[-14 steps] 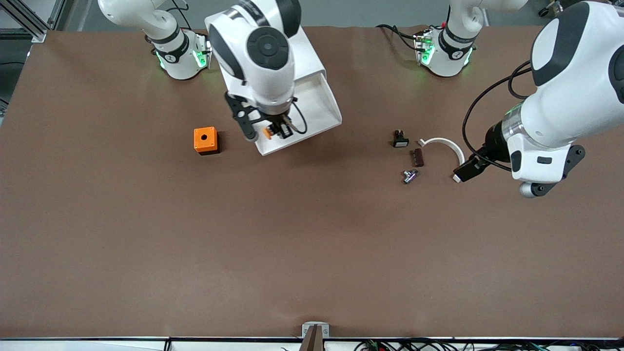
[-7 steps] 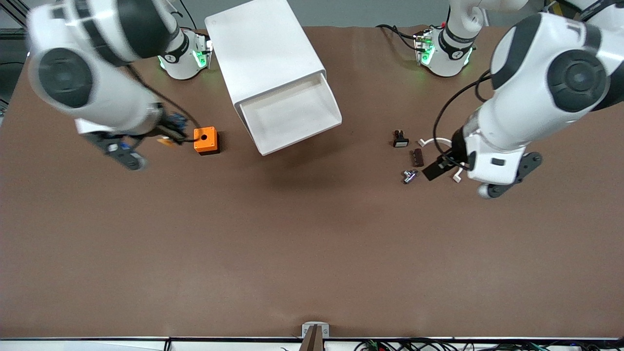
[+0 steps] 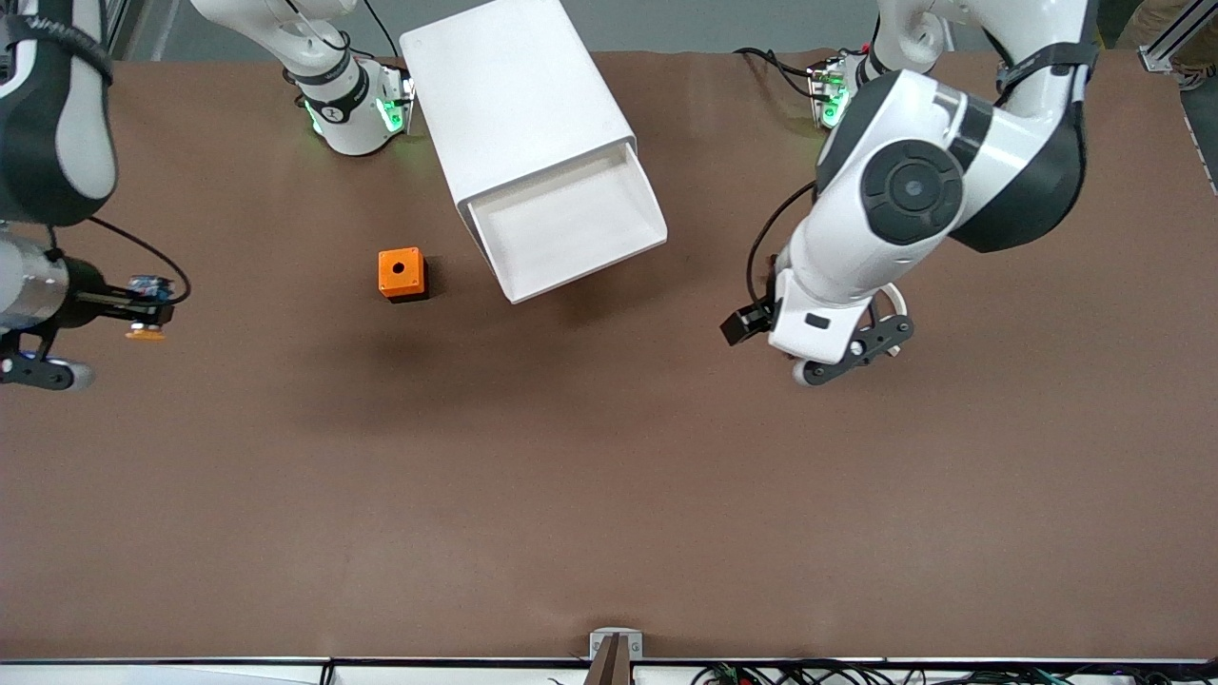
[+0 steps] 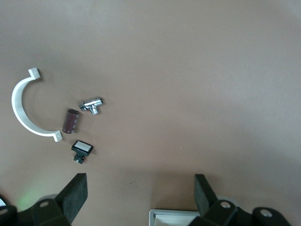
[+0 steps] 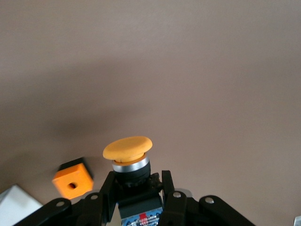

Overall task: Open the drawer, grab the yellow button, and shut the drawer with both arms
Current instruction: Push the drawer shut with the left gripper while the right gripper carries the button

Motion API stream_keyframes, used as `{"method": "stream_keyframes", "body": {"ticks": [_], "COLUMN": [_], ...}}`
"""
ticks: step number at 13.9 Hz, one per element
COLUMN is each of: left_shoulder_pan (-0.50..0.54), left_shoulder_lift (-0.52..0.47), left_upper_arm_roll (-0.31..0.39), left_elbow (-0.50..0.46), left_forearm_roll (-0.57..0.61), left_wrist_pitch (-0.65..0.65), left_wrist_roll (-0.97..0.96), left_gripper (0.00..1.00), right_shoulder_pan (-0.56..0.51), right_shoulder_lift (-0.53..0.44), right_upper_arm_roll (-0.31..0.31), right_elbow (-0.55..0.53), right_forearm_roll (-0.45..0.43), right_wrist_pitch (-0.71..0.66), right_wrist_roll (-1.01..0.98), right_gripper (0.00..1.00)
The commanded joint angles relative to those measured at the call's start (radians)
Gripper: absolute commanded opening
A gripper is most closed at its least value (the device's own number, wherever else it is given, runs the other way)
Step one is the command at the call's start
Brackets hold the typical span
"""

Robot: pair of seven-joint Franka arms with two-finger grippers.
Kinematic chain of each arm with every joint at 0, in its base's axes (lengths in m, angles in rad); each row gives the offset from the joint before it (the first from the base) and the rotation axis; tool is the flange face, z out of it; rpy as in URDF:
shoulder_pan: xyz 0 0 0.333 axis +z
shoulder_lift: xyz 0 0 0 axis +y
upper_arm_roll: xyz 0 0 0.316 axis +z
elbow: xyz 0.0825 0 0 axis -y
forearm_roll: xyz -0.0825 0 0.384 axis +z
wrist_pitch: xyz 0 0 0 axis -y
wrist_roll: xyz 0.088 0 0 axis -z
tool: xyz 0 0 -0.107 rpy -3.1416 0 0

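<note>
The white cabinet stands between the two arm bases, with its drawer pulled out and nothing visible inside. My right gripper hangs over bare table at the right arm's end, shut on the button. The right wrist view shows the button's orange cap sticking out past the right gripper, whose fingers clamp the dark body. My left gripper is open over the table between the drawer and the small parts. In the left wrist view the left gripper holds nothing, and a drawer corner shows.
An orange cube with a hole sits beside the drawer toward the right arm's end. Under the left arm lie a white curved piece, a brown cylinder, a metal fitting and a black white-faced switch.
My right arm swung away from the drawer with the button, past the orange cube, to the right arm's end. My left arm moved over the small parts toward the drawer.
</note>
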Motion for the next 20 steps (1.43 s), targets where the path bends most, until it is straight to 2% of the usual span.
{"method": "stream_keyframes", "body": {"ticks": [1, 5, 9, 11, 14, 20], "left_shoulder_pan": [-0.042, -0.144, -0.186, -0.192, -0.198, -0.208], "left_shoulder_lift": [0.027, 0.086, 0.142, 0.167, 0.192, 0.196], "left_upper_arm_roll": [-0.004, -0.008, -0.011, -0.045, -0.086, -0.171], "left_elbow": [0.002, 0.000, 0.000, 0.000, -0.001, -0.004], "left_forearm_roll": [0.009, 0.020, 0.017, 0.009, 0.007, 0.001], "left_wrist_pitch": [0.039, 0.065, 0.157, 0.201, 0.208, 0.208], "left_wrist_roll": [0.016, 0.014, 0.014, 0.016, 0.057, 0.054], "left_gripper": [1.00, 1.00, 1.00, 1.00, 1.00, 1.00], "right_shoulder_pan": [-0.061, -0.142, -0.179, -0.205, -0.228, -0.259], "right_shoulder_lift": [-0.026, -0.024, -0.020, -0.009, 0.040, 0.206], "right_upper_arm_roll": [0.024, 0.024, 0.024, 0.024, 0.025, 0.024], "right_elbow": [-0.097, -0.231, -0.400, -0.449, -0.491, -0.485], "right_forearm_roll": [-0.042, -0.064, -0.065, -0.065, -0.065, -0.065], "right_wrist_pitch": [0.089, 0.291, 0.538, 0.641, 0.741, 0.933], "right_wrist_roll": [-0.072, -0.176, -0.182, -0.182, -0.182, -0.193], "right_gripper": [0.28, 0.29, 0.29, 0.29, 0.29, 0.29]}}
